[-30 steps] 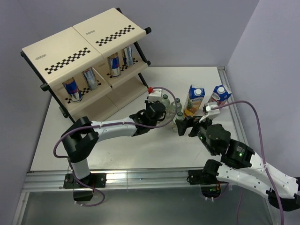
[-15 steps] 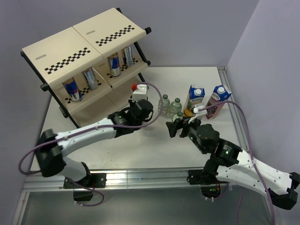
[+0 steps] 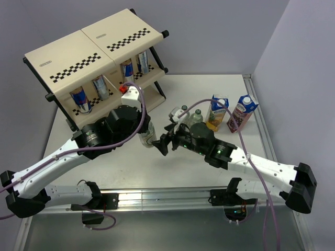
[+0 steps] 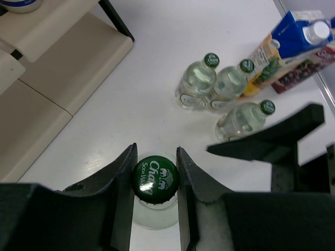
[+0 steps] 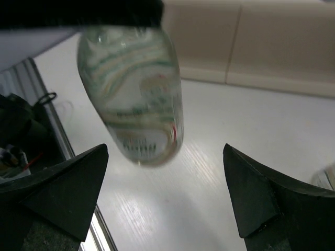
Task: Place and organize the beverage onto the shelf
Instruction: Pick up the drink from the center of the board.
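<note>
A white table (image 3: 220, 86) carries everything here. At its far left corner stands the shelf (image 3: 78, 52), cream panels in a black frame, with four cans (image 3: 79, 99) in a row on its middle tier. Toward the middle of the table three clear bottles (image 4: 196, 83) with green caps stand close together, and just to their right are the yellow carton (image 3: 217, 111) and, beside it, the purple carton (image 3: 242, 112), both upright.

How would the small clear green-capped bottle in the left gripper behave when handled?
Small clear green-capped bottle: likely rigid, since the left gripper holds it by the neck unbent. Smooth, round sides look slippery. Narrow base: it may tip, then roll.
</note>
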You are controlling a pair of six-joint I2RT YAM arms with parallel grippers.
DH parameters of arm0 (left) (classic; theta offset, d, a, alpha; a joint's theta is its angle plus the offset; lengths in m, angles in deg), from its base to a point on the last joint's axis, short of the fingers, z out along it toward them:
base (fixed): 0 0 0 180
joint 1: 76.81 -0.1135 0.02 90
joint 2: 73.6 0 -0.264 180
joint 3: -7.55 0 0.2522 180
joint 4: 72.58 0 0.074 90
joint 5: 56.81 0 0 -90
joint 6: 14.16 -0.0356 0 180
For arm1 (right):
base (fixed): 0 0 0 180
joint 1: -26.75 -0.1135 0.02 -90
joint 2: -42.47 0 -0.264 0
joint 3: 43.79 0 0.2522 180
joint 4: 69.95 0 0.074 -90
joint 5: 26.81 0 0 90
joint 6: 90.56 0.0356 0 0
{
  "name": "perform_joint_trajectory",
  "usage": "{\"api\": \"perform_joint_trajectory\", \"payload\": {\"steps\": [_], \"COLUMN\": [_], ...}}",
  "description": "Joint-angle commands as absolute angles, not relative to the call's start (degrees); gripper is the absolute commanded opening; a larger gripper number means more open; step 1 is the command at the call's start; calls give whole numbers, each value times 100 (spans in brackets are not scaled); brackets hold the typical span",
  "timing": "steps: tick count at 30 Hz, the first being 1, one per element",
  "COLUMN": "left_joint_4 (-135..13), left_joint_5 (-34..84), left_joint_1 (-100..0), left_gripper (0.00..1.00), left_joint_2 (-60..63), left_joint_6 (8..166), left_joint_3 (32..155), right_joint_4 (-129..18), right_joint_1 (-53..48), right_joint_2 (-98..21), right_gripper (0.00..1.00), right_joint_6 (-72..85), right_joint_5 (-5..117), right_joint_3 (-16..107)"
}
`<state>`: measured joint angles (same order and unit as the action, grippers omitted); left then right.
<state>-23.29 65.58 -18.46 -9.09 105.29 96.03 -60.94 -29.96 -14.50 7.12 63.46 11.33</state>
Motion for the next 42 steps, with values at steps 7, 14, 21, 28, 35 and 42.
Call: {"api": "perform_joint_trajectory", "payload": {"steps": [7,14,21,28,35,42], "left_joint_4": [-2120,-2472,-2595,-2726,-2736,-2665], "left_joint_5": [6009,6184,5807,5544,5595,5956], "left_joint_1": [-1836,-1836,-1836,-1836,-1836,-1836], "left_gripper": [0,0,0,0,25,91], "left_joint_2": [-1234,-1533,-1481,-1533,-1612,-1648], "left_joint_6": [10168,10036,9861,9843,9773,9852], "left_joint_3": [10217,10033,10077,10024,9980,10024], "right_joint_4": [-6737,-6945,-7069,-7165,-8227,-9231], "right_joint_1": [-2959,-2977,-2985,-2994,-2994,-2994], "right_joint_2": [-2834,-3083,-3319,-3425,-3320,-3416], "right_gripper": [93,90,86,69,0,0], "right_joint_6": [559,699,709,647,577,691], "right_joint_5": [5494,4931,4676,4711,4386,4025], "right_joint_3": [2647,2491,2560,2657,2342,2349]}}
